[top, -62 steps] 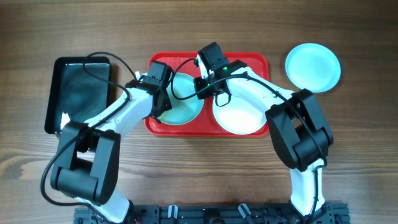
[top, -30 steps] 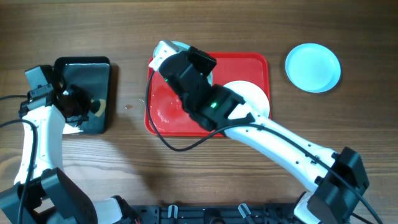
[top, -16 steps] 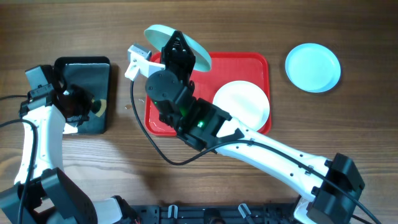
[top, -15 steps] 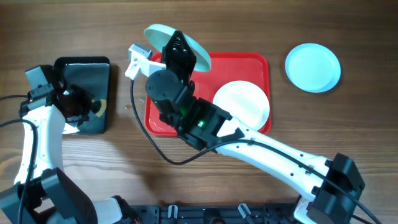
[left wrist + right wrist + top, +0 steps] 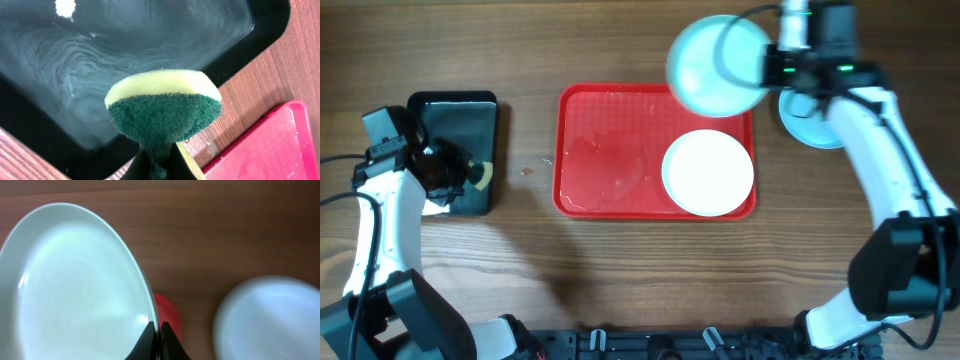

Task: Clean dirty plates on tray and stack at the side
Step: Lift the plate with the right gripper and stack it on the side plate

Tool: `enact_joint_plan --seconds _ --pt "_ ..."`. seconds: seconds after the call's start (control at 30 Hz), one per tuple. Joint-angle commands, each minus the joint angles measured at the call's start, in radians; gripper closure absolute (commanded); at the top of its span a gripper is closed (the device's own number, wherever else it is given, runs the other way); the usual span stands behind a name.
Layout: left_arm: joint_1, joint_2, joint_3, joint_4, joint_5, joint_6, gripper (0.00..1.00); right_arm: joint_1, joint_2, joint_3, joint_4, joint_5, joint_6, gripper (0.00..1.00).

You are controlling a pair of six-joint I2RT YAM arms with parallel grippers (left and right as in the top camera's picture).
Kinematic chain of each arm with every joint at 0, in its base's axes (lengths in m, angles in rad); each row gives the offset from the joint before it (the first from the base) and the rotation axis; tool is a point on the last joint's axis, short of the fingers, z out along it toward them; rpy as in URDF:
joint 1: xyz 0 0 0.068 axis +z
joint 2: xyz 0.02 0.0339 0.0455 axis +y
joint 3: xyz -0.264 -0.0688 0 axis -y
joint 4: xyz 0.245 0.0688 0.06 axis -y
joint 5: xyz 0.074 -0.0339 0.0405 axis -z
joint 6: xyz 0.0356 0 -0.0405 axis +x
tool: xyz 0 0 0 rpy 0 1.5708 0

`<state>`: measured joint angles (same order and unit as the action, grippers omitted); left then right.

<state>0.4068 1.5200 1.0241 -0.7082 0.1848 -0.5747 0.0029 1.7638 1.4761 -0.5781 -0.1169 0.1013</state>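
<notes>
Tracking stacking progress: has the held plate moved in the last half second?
Yes: the plate moved right, from the top-left corner of the red tray to its top-right corner.

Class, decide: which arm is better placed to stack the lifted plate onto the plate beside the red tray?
Right. The right pincer grips the lifted plate by its rim, close to the side plate. The left pincer holds a sponge over the far black tray.

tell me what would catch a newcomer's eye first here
The aqua plate, pinched at its rim by the right gripper, hangs above the red tray's far right corner. Next comes the green and yellow sponge clamped in the left gripper over the black tray, then the white plate lying on the red tray.
</notes>
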Motion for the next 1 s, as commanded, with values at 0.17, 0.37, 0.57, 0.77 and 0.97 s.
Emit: enact_joint_plan --seconds 0.17,0.37,0.57,0.77,0.97 --pt "0.003 -0.018 -0.011 0.004 0.008 -0.006 0.96 -0.381 0.064 0.001 -0.1 -0.071 0.056 0.96" --pt "0.003 -0.018 -0.011 0.004 0.008 -0.006 0.96 -0.436 0.151 0.001 -0.086 -0.064 0.055 0.95" --pt "0.003 -0.018 -0.011 0.007 0.008 -0.006 0.96 -0.434 0.225 0.001 -0.086 -0.084 0.054 0.33" --pt "0.003 -0.018 -0.011 0.016 0.009 -0.006 0.96 -0.413 0.104 0.001 -0.144 -0.246 0.043 0.16" --pt "0.003 -0.018 -0.011 0.023 0.008 -0.006 0.96 -0.208 -0.036 0.001 -0.257 -0.37 -0.23 0.2"
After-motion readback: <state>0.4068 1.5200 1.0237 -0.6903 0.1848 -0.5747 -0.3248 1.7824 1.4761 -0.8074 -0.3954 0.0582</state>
